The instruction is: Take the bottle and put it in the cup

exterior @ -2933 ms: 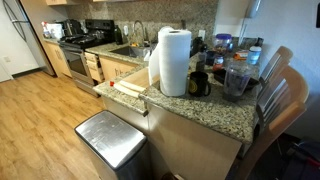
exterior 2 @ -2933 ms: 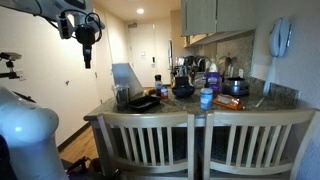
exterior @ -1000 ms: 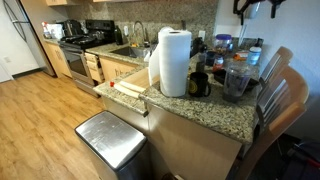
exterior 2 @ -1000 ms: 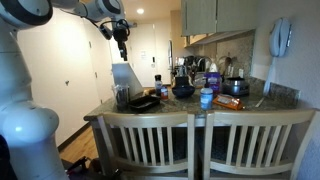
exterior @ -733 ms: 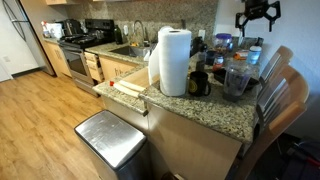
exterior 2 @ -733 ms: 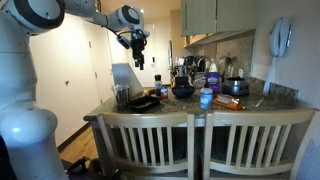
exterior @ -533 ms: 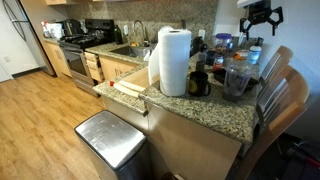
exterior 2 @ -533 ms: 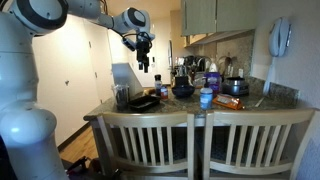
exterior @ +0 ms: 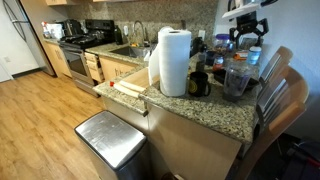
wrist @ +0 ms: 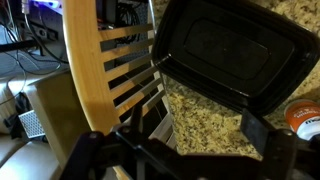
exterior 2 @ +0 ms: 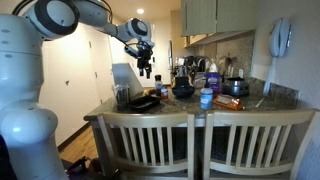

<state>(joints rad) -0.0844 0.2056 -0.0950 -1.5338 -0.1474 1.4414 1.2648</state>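
My gripper hangs open and empty above the counter, over the end with the black tray, and shows in both exterior views. In the wrist view its two fingers frame bare granite beside the tray. A small bottle with a blue label stands upright near the counter's chair-side edge. A clear cup stands on the counter below the gripper, also seen as a glass next to the tray. An orange-capped item shows at the wrist view's right edge.
A paper towel roll and a black mug stand on the granite counter. Several jars and bottles crowd the back. Two wooden chairs line the counter edge; one chair back is close beside the gripper. A metal bin stands on the floor.
The arm has swung in from high and away to above the counter and has come lower toward the tray end. The gripper stays open. Nothing on the counter has moved.
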